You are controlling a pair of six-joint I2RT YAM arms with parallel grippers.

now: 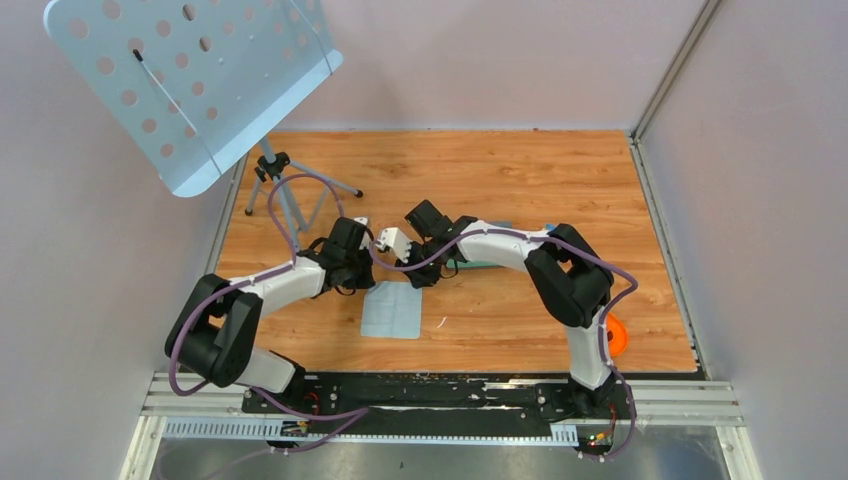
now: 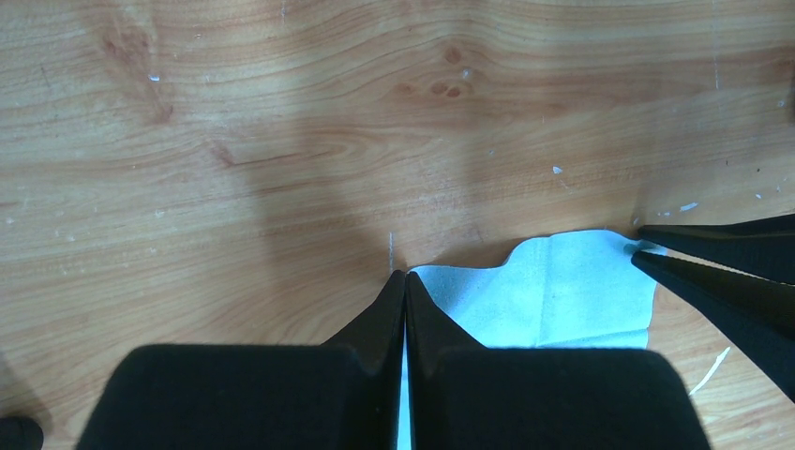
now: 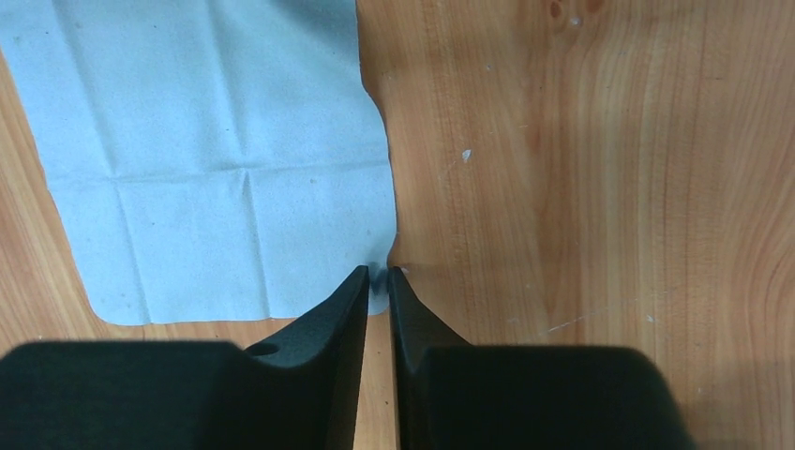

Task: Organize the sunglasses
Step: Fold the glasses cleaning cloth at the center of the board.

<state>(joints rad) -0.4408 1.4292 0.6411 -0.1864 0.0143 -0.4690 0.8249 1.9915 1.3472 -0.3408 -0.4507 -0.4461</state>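
Note:
The sunglasses are out of view. A pale grey-blue cloth (image 1: 392, 310) lies on the wooden table between the two arms. My left gripper (image 2: 405, 275) has its jaws pressed together right at one far corner of the cloth (image 2: 562, 291). My right gripper (image 3: 377, 272) pinches the other far corner of the cloth (image 3: 216, 159), which puckers between the nearly closed tips. In the left wrist view the right gripper's fingers (image 2: 712, 253) show at that corner. The cloth's edge between the two corners is wavy. A teal strip of the case (image 1: 484, 264) peeks out under the right arm.
A pale blue perforated music-stand plate (image 1: 190, 80) on a tripod (image 1: 285, 195) overhangs the back left of the table. An orange object (image 1: 616, 335) sits by the right arm's base. Walls close in on the left, back and right.

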